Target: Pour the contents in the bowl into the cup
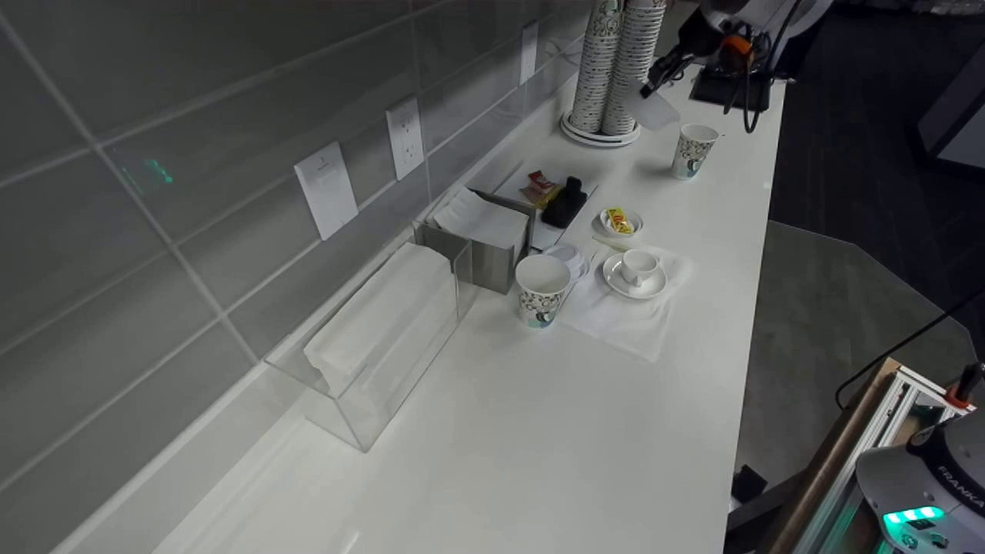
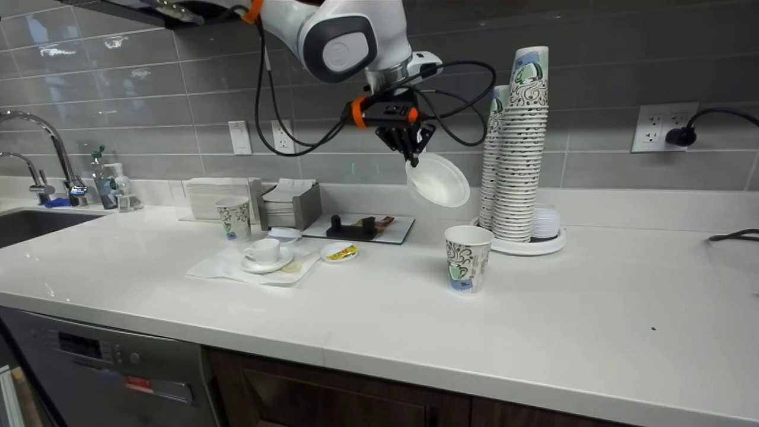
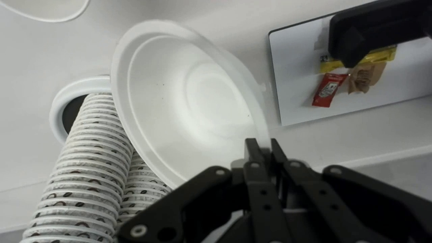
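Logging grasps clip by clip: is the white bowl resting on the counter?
No, in an exterior view the claw holds the white bowl tilted in the air, above the counter.

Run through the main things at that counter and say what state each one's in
White bowl: in mid-air, tilted, dark specks inside
Pincer: shut on the bowl's rim
Paper cup nearer the bowl: upright, any contents hidden
Other paper cup: upright, any contents hidden
Stacked paper cups: nested upside down
Teacup: upright on its saucer
Small dish: holding a yellow packet
Grey holder: stocked with napkins
Plug: in its outlet
Dishwasher: shut
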Robot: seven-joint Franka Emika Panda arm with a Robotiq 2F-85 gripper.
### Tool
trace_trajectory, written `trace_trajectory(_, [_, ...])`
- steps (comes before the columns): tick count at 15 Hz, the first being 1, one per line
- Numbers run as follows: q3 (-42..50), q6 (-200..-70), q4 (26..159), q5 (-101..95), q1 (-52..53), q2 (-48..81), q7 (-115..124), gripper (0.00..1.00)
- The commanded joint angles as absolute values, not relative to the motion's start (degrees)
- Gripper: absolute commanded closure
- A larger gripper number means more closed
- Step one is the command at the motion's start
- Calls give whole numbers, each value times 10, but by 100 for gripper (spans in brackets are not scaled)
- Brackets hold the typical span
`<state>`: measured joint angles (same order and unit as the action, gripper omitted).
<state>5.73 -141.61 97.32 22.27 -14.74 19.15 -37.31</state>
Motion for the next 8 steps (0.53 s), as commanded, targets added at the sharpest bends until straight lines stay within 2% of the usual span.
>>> trace_trajectory(1, [26, -1480, 1046, 182, -149, 161, -443, 98])
trace_trajectory(3, [-5, -1510, 1066, 207, -160, 158, -512, 98])
trace_trajectory(4, [10, -1482, 1025, 195, -156, 185, -454, 91])
trace_trajectory(8, [-4, -1502, 1044, 196, -155, 179, -488, 91])
